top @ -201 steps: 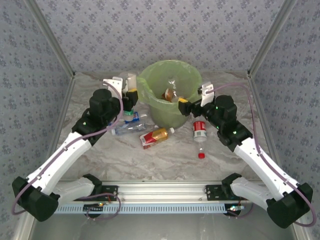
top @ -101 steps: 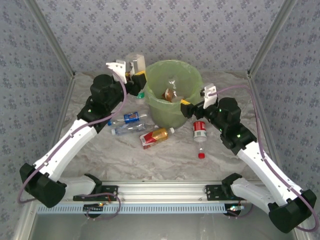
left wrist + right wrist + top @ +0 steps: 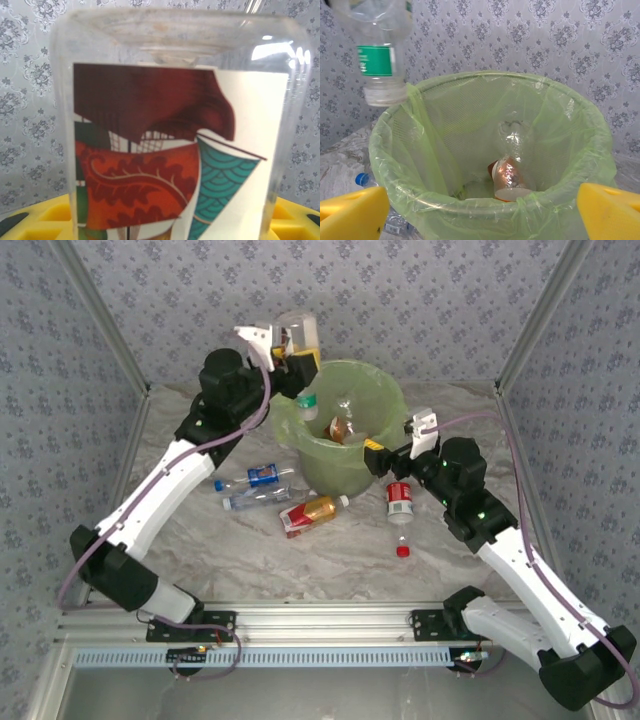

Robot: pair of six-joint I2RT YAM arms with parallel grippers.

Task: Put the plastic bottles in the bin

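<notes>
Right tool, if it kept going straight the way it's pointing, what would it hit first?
Probably the bin: its near wall and bag-covered rim sit squarely ahead between the right tool's open yellow fingers. Nothing seems to lie in between, though depth is hard to judge.

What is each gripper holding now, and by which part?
The left gripper clamps a clear bottle around its body, neck down above the bin rim. The right gripper is open and holds nothing.

Glossy clear plastic bottle (image 3: 175, 50), thin crinkled translucent plastic bag (image 3: 445, 150), possibly matt stone-look tabletop (image 3: 330, 560)
</notes>
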